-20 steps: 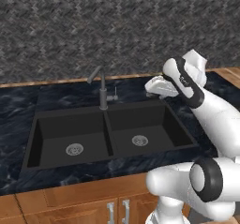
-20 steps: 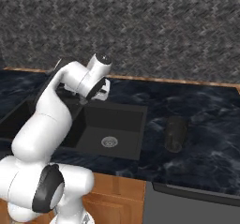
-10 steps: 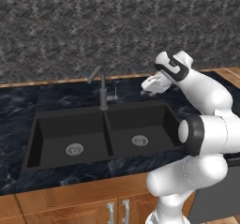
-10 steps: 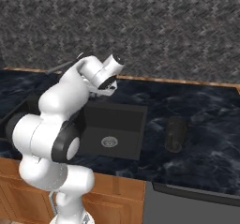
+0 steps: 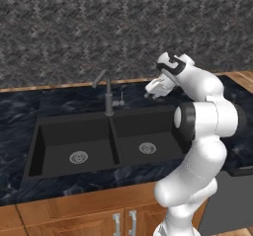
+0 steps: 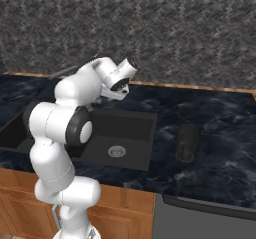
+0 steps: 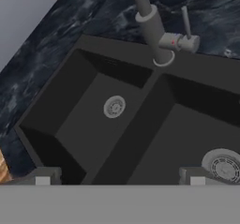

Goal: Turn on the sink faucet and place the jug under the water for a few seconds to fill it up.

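Black marble table (image 5: 29,106) carries a wide black sink (image 5: 74,131) with two basins, each with a round silver drain. The sink faucet (image 5: 107,94), a slim dark grey tube with an angled spout tip, stands at the back edge of the sink on the line between the two basins; its small side lever points toward the right basin. In the hand view the same faucet (image 7: 152,26) shows from above, with its lever stub sticking out to one side and the divider between the basins running down from its foot.

The claw (image 5: 152,91) hangs in the air above the back edge of the right basin, just to the right of the faucet and apart from it, touching nothing. Its two finger tips (image 7: 44,176) stand wide apart at the bottom of the hand view, so the claw is open and empty. In the right base view the claw (image 6: 117,94) sits over the back rim of the sink (image 6: 135,133).

The jug (image 6: 187,142), a small dark cylinder, stands upright on the table to the right of the sink, near the front edge and well apart from the claw.
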